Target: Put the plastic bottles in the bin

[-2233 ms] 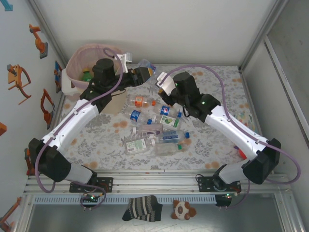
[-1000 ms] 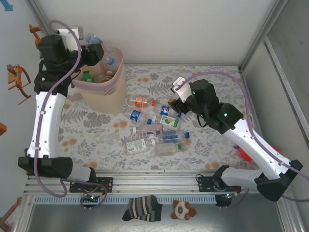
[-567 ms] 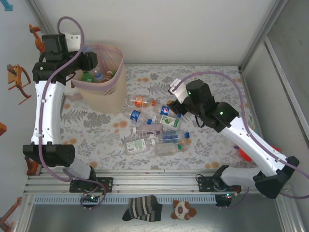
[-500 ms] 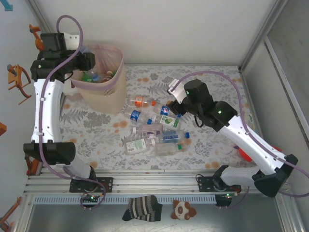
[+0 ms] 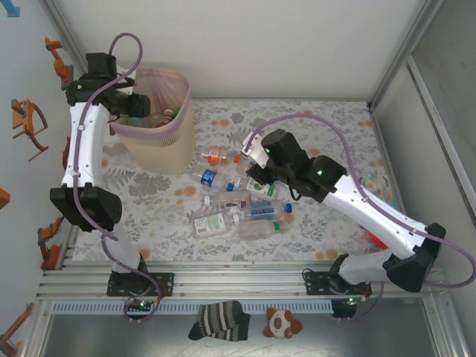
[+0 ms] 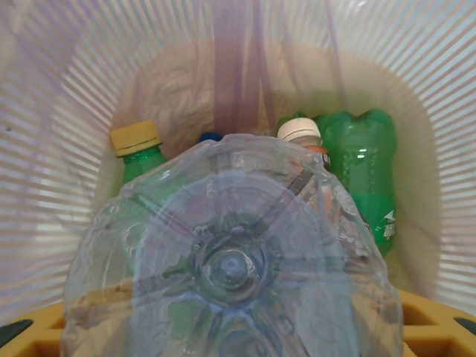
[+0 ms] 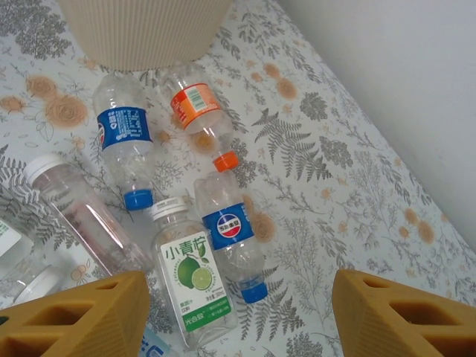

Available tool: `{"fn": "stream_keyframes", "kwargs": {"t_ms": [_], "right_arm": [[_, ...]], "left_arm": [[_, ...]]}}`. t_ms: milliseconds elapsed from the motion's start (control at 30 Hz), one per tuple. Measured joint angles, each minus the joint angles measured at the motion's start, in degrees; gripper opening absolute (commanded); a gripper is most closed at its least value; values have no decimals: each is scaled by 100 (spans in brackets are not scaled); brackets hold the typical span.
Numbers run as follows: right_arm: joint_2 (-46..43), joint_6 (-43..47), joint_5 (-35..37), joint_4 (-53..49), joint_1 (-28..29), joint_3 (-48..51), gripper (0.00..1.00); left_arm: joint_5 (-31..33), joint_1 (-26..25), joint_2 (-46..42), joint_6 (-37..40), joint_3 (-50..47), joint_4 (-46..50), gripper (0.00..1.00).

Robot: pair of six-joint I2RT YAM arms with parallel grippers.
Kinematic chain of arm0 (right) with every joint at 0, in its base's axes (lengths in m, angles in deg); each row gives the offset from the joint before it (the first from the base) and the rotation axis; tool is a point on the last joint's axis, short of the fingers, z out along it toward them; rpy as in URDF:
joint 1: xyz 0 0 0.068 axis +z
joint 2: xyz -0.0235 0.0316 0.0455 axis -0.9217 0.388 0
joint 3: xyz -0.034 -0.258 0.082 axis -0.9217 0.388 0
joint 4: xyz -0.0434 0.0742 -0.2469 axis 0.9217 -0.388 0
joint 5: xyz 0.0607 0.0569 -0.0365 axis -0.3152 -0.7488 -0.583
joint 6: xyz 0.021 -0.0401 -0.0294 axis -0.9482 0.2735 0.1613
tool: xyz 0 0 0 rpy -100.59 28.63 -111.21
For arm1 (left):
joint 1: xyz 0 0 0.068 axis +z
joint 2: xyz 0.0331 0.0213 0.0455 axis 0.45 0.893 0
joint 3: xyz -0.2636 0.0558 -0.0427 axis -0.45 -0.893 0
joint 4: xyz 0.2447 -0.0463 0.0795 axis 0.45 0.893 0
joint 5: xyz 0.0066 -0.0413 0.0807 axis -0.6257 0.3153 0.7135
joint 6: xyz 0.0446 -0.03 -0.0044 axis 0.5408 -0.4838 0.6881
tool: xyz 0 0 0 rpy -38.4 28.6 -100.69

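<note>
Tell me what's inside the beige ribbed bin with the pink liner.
A green plastic bottle with a yellow cap, another green plastic bottle and a white cap. The clear plastic bottle in the left pincer hides the bin floor.

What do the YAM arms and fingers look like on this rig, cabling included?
Left arm and right arm: white link shells, black joint housings, a looping purple cable on each. Fingers are yellow-orange with triangular cut-outs.
</note>
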State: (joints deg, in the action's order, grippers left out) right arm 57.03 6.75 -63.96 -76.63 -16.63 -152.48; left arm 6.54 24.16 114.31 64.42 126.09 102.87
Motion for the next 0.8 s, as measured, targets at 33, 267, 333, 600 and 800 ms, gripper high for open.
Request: {"fn": "stream_keyframes", "kwargs": {"t_ms": [33, 267, 333, 600, 800], "right_arm": [[22, -2, 13, -11, 15, 0, 65], [42, -66, 74, 63, 35, 0, 64], [39, -74, 107, 133, 35, 0, 64], [-17, -129, 271, 372, 35, 48, 64], [-63, -210, 304, 378, 35, 103, 64]], "left_arm": [[-7, 0, 55, 11, 0, 13, 55], [-46, 0, 549, 129, 2, 232, 55], [-61, 0, 708, 153, 2, 240, 55], [-79, 48, 1102, 203, 72, 243, 56], [-168, 72, 1261, 223, 234, 334, 59]]}}
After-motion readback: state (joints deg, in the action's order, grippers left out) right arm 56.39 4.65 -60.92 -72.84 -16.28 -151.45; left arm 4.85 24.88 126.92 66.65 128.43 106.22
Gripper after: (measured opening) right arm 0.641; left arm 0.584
